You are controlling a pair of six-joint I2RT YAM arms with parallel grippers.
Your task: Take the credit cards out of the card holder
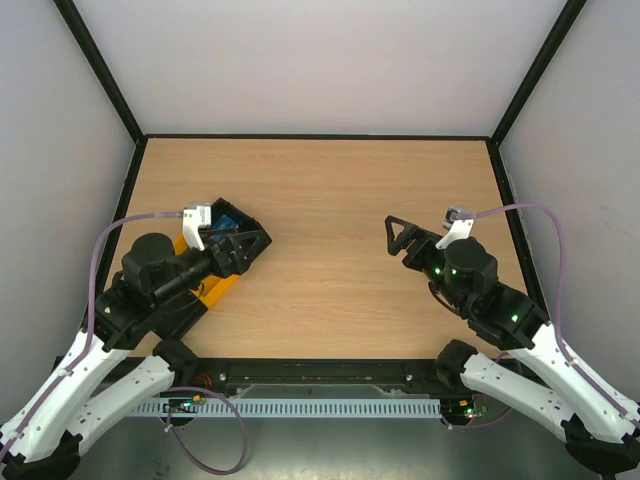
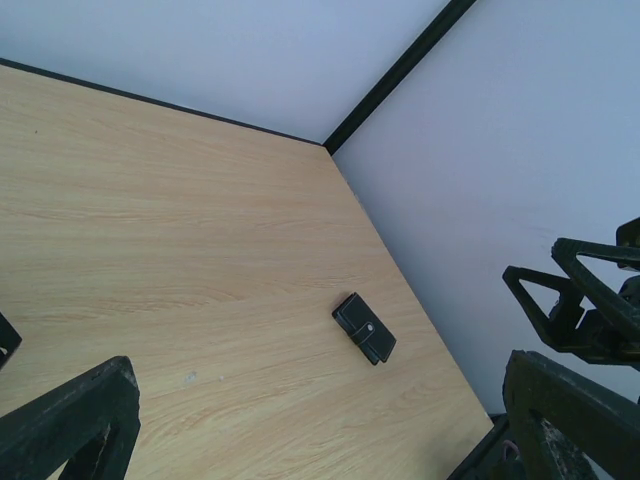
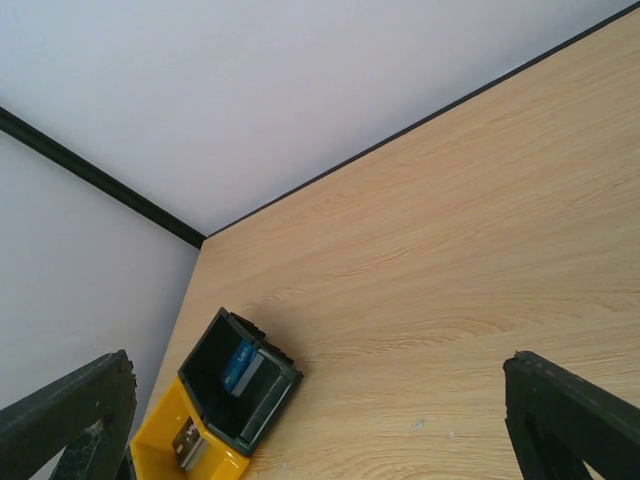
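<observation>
Top view: left gripper (image 1: 250, 243) hangs over the left side of the tabletop (image 1: 320, 190), fingers apart, nothing held. Right gripper (image 1: 391, 237) is right of centre, also spread and empty. No card holder is visible here, so it is probably hidden under the right arm. Left wrist view: the card holder (image 2: 364, 329) lies flat and closed, close to the right edge of the tabletop and part-way along it, touching nothing. No credit cards are showing. This camera's own fingers sit wide at the frame's lower corners. Right wrist view: own fingers wide too. A black tray (image 3: 272, 392) and a yellow tray (image 3: 160, 440) sit by the left edge, with a small blue item (image 3: 238, 366) in the black one; can't tell what it is. Step looks like the approach to the holder. The right arm is the nearer one. The holder is thin and flat, so pin it with one gripper, come in low at a short edge, then lift the flap with the other.
</observation>
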